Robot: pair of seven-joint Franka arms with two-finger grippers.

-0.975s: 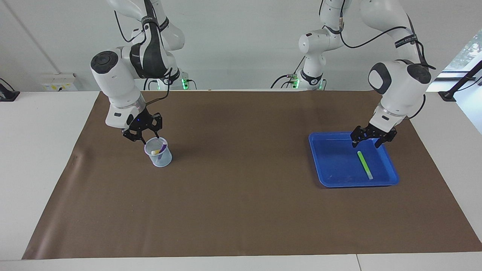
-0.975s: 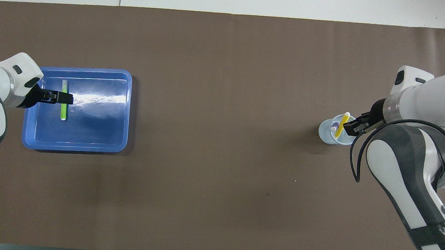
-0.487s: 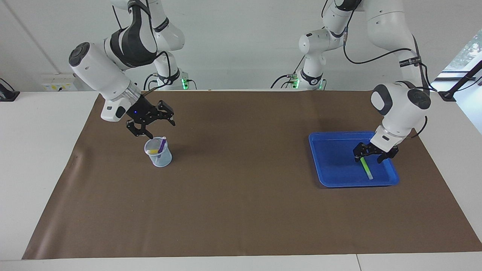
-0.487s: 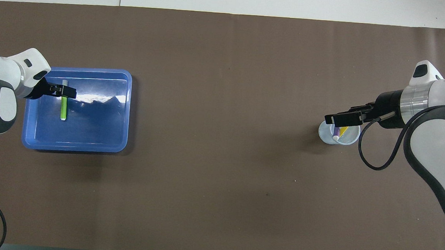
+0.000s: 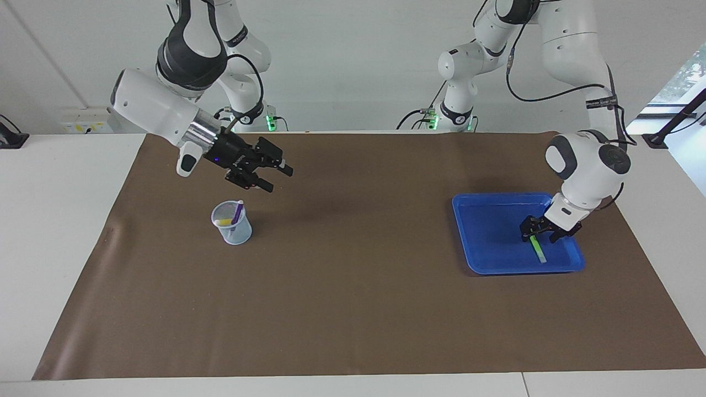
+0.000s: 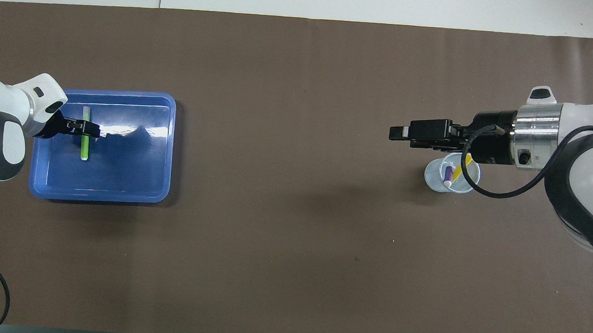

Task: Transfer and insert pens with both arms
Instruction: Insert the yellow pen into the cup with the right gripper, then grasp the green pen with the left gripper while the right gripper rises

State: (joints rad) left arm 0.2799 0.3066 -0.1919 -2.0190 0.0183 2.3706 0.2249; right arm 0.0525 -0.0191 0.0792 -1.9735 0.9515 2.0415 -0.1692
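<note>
A clear cup point(image 5: 233, 225) point(image 6: 451, 177) stands on the brown mat toward the right arm's end. It holds the purple pen point(image 5: 237, 211) point(image 6: 448, 174) and the yellow pen point(image 5: 223, 222) point(image 6: 460, 171). My right gripper point(image 5: 276, 173) point(image 6: 399, 133) is open and empty, raised over the mat beside the cup. The light green pen point(image 5: 538, 252) point(image 6: 85, 146) lies in the blue tray point(image 5: 485, 248) point(image 6: 131, 177) toward the left arm's end. My left gripper point(image 5: 540, 234) point(image 6: 90, 129) is low in the tray, open, with its fingers on either side of the pen's middle.
The brown mat point(image 5: 353, 309) covers most of the white table. My two white arms with green-lit bases point(image 5: 452, 110) point(image 5: 251, 113) stand at the robots' edge of the table.
The right gripper let the yellow pen drop into the cup, rose and swung toward the table's middle. The left gripper came down in the tray onto the green pen.
</note>
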